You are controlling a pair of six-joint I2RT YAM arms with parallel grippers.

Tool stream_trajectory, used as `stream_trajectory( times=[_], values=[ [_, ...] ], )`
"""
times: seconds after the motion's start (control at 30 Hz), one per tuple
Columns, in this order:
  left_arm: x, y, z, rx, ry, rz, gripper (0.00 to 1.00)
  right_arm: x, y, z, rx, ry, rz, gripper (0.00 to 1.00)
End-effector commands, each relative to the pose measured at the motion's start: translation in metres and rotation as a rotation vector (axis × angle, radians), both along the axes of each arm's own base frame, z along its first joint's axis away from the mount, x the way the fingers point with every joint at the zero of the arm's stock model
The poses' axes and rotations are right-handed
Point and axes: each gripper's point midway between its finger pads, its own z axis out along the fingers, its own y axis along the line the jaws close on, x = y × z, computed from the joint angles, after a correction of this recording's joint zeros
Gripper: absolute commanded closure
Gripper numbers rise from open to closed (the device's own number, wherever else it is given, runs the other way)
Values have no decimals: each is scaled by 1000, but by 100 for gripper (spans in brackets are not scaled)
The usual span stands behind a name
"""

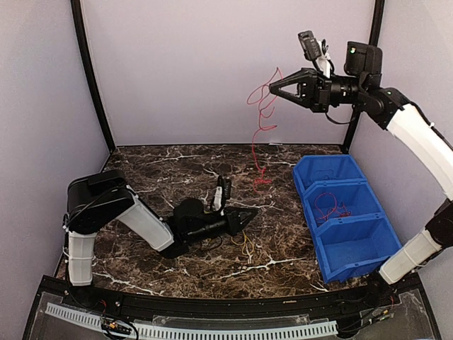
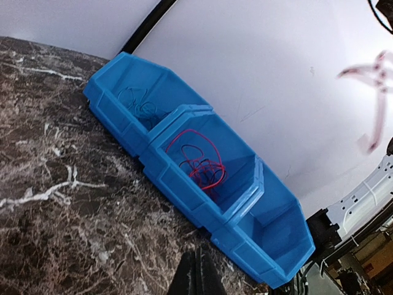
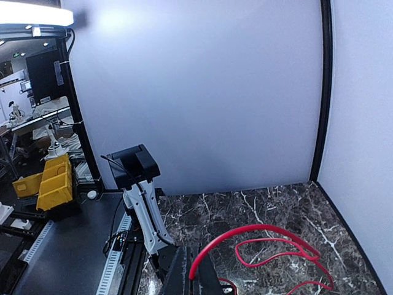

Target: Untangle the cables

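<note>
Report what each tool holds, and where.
The right tool pinches the red cable near its upper end; the rest dangles. The left tool is shut near the yellow cable; hold unclear.

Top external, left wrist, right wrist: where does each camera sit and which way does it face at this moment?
Top external: above and behind the bases, looking down on the marble table; both arms show, left gripper low, right gripper raised.
Left wrist: low over the table, facing the blue bins; its closed fingers show.
Right wrist: high, facing the walls and table; its fingers pinch the hanging red cable.
Shared: top and left wrist both show the bins.
</note>
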Motion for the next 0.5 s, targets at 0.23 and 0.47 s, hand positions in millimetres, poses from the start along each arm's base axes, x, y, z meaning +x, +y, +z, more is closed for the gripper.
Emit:
stream_trajectory(
  times=[0.23,0.47],
  values=[
    [-26,20,-28,7,77,-65,100,20,-24,46,43,-141,-136,100],
    [-17,16,19,-66,-36,-27,47,23,-21,26,31,-88,-120,100]
  ],
)
